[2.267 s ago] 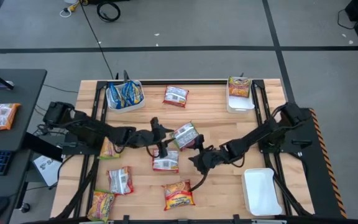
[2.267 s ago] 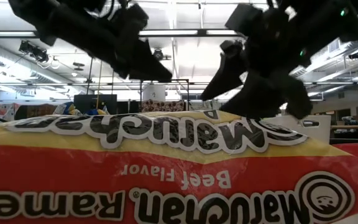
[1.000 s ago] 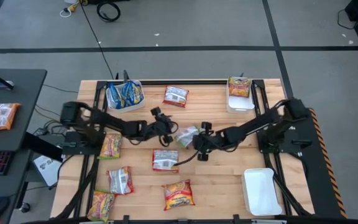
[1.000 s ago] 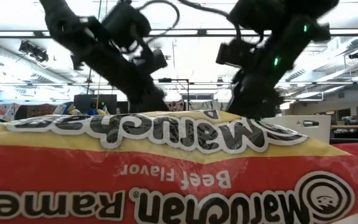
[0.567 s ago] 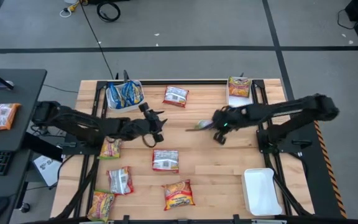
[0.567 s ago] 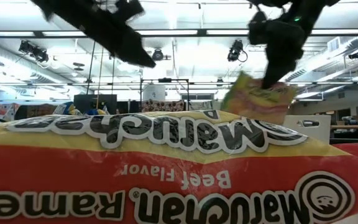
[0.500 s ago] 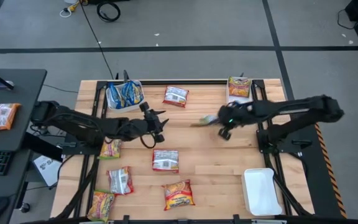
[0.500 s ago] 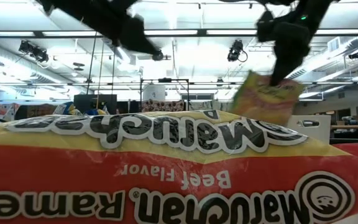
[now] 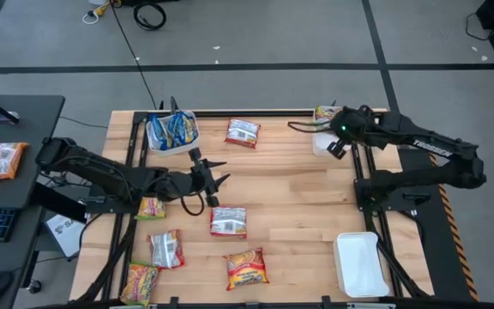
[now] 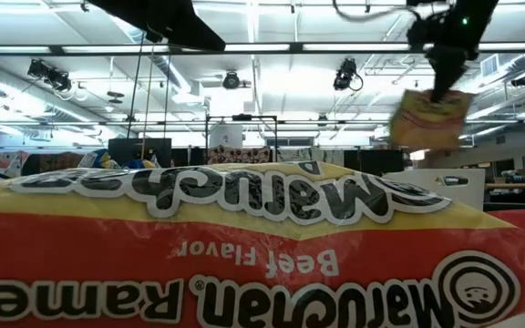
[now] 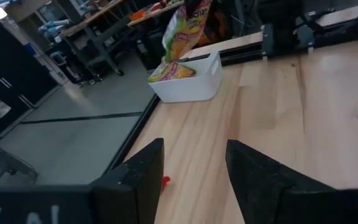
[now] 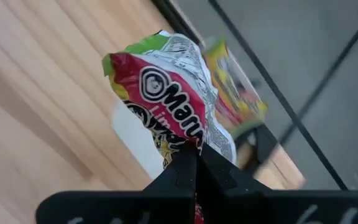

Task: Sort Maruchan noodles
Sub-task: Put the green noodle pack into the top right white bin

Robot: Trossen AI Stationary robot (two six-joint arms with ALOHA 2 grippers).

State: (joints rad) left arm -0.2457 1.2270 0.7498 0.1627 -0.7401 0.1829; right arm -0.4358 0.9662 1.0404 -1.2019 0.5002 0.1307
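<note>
My right gripper (image 9: pixel 333 130) is shut on a yellow-green Maruchan packet (image 12: pixel 169 102), held in the air over the white tray (image 11: pixel 188 84) at the table's far right. The low view shows this packet (image 10: pixel 431 118) hanging below the gripper. Another yellow-green packet (image 9: pixel 329 114) lies in that tray. My left gripper (image 9: pixel 213 174) is open and empty (image 11: pixel 194 155) over the bare wood left of the table's middle. My right gripper pinches the packet between its two shut fingers at one edge (image 12: pixel 182 142). The fingers come from above, pointing down. The packet hangs below them, crumpled and tilted, lifted clear of the table and of the tray.
Blue-yellow packets fill a white tray (image 9: pixel 171 130) at the far left. Silver-white packets lie at the far middle (image 9: pixel 243 131), the centre (image 9: pixel 228 221) and the near left (image 9: pixel 166 249). An orange-red packet (image 9: pixel 246 268) fills the low view (image 10: pixel 262 246). An empty white tray (image 9: pixel 358 263) stands near right.
My right gripper has lifted the yellow-green packet from the table's middle and carried it up and toward the far right, over the white tray. My left gripper has drawn back a little toward the table's left edge, open.
</note>
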